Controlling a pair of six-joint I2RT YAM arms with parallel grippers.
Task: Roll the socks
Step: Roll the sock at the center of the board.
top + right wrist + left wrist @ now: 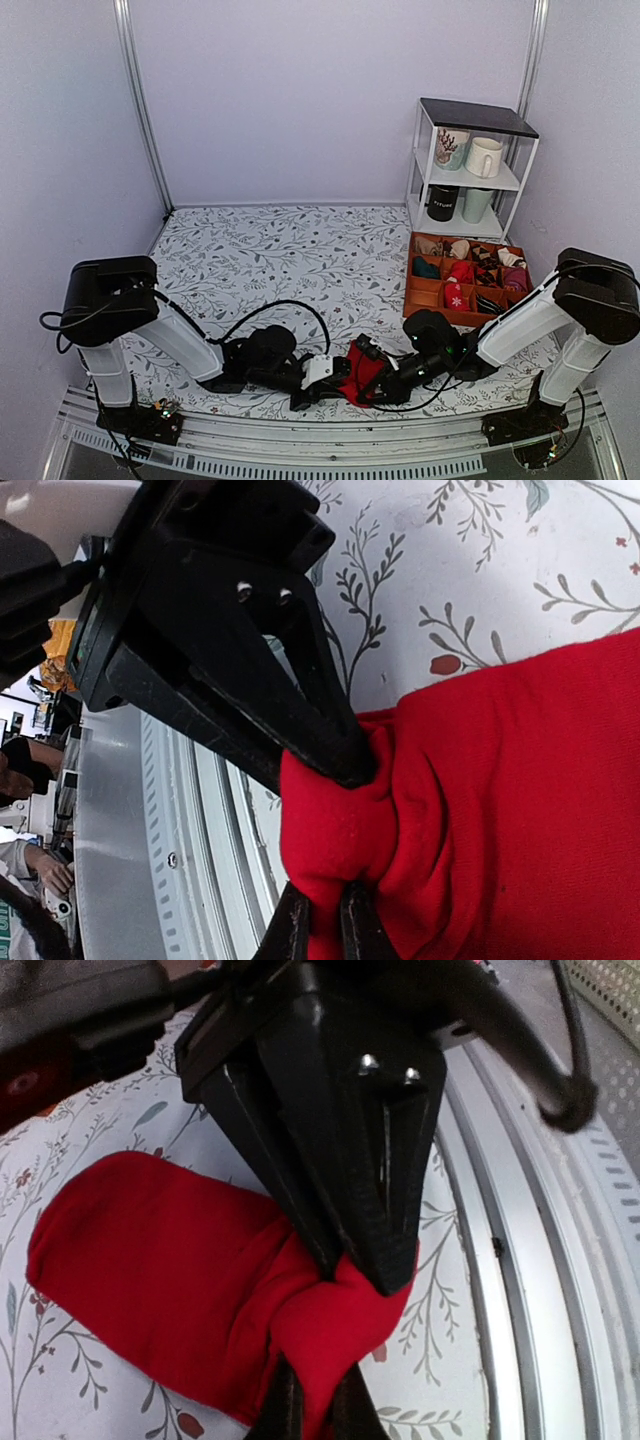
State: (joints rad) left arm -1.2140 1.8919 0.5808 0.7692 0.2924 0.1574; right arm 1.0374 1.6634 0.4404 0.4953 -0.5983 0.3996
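The left gripper [315,1405] pinches a bunched fold of the socks [160,1260] between its fingers. The socks are plain bright red soft fabric, lying on the leaf-printed worktop [280,250] by its near edge. The right gripper [322,920] pinches the same gathered end.

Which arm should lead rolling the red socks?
Left, marginally: the left end effector and right end effector both clamp the red socks' bunched near end, but the left wrist view shows the whole flat part; the right's crops it.
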